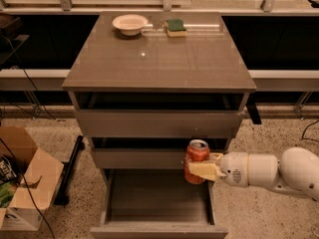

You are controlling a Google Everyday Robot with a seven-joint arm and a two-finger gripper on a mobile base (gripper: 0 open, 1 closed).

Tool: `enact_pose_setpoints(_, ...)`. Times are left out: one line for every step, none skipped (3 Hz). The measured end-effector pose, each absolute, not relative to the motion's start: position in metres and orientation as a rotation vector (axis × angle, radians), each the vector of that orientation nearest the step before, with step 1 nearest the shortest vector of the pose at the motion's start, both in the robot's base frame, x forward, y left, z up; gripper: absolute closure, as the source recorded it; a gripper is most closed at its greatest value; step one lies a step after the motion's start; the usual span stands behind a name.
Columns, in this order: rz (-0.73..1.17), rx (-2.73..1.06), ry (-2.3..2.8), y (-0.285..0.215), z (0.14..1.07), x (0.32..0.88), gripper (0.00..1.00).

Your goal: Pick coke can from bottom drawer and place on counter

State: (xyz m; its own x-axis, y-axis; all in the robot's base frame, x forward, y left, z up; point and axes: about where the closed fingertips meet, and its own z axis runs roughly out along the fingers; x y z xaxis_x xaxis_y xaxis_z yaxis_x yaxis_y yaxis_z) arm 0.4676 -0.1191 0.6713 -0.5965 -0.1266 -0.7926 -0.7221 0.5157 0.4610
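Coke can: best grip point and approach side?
Mid-body of the coke can, from the view's right: it's an upright plain cylinder, drawer fronts close behind. The tool holds it that way now, above the open bottom drawer.
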Motion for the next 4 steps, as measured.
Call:
enact_pose_setpoints(1.023,-0.776,1.965,-0.11,0.708,0.473,1.0)
enact_pose_setpoints(0.964,-0.885,1.843,-0.097,0.763,0.488,1.0)
enact_pose_setpoints(0.928,-0.964,1.722,-0.082,0.818,0.508,1.0)
enact_pose_setpoints(0.912,-1.014,1.628,-0.066,0.866,0.53,1.0)
